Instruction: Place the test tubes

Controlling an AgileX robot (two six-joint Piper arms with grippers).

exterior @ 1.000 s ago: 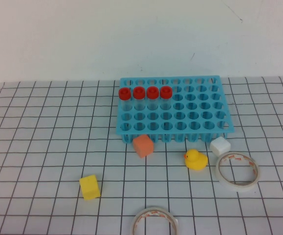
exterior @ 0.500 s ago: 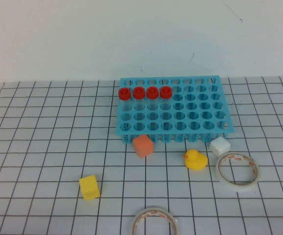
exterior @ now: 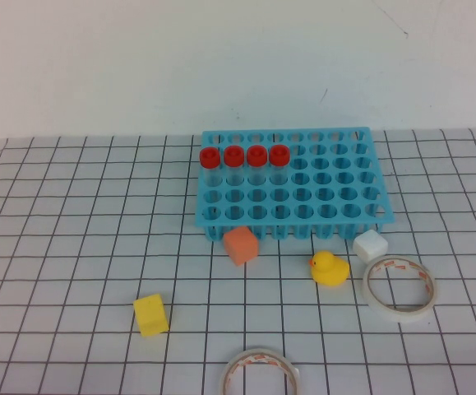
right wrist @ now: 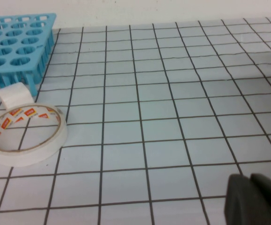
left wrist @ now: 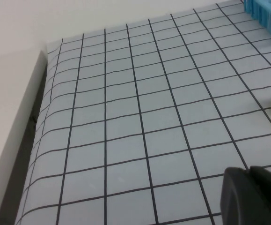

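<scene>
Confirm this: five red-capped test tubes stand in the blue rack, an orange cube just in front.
Not five: the high view shows four red-capped test tubes in the blue rack; the orange cube is in front. The left pincer and right pincer hang shut over the mat, away from the rack.

A: Any difference in the high view over the last second?
B: None. Nothing shifts, arrives or leaves.
A: The rack (exterior: pixel 291 177) and the red-capped tubes (exterior: pixel 245 155)?
B: No change in place or tilt.
A: Anything else on the surface (exterior: pixel 57 247)?
B: No change there either.
</scene>
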